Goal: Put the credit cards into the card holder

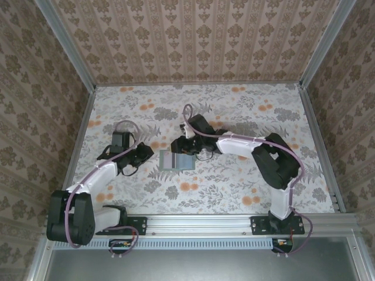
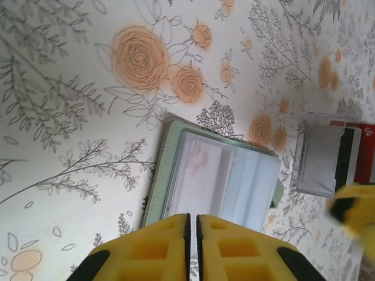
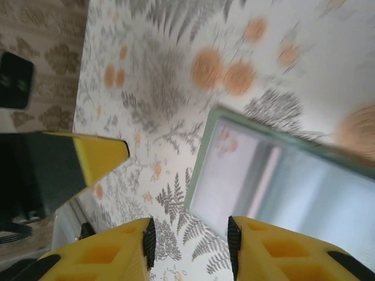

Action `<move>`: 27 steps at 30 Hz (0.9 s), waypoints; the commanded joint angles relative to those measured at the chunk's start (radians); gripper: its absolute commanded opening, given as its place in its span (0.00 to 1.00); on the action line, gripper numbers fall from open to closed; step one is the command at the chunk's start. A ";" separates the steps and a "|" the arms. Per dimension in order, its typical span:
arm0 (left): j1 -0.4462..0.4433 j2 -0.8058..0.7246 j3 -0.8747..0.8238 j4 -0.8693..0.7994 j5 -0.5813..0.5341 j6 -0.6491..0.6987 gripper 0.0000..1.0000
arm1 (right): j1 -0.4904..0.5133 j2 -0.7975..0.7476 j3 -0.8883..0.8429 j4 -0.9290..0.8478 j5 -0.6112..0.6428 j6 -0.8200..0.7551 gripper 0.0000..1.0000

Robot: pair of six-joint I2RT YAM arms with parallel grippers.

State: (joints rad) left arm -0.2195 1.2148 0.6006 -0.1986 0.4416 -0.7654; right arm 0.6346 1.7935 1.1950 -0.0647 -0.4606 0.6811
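Left wrist: left tool [image 2: 193, 218] nearly together, empty, above card holder [image 2: 222, 181]. Right tool [image 3: 189, 228] apart, empty. Best pin holder flat, then pinch credit cards [image 2: 328, 155] by an edge.

Floral-patterned table [image 1: 234, 193] with orange blossoms, damask-papered walls [image 1: 193, 35] around, metal rail [image 1: 199, 223] at near edge.

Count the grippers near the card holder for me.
2. The left gripper is to the left of the card holder, with its fingertips at the holder's edge. The right gripper hangs over the holder's far edge. No others seem hidden.
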 commanded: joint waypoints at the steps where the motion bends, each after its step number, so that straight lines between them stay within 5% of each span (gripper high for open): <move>1: -0.049 0.047 0.088 -0.016 -0.013 0.061 0.16 | -0.089 -0.151 -0.045 -0.151 0.158 -0.117 0.40; 14: -0.307 0.417 0.412 0.004 -0.030 0.089 0.20 | -0.399 -0.328 -0.173 -0.300 0.307 -0.234 0.39; 27: -0.443 0.679 0.637 -0.002 0.015 0.073 0.21 | -0.425 -0.176 -0.078 -0.296 0.235 -0.279 0.35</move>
State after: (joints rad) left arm -0.6495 1.8664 1.1984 -0.1879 0.4320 -0.7025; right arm 0.2085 1.5986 1.0729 -0.3447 -0.2035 0.4328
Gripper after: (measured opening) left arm 0.212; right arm 0.355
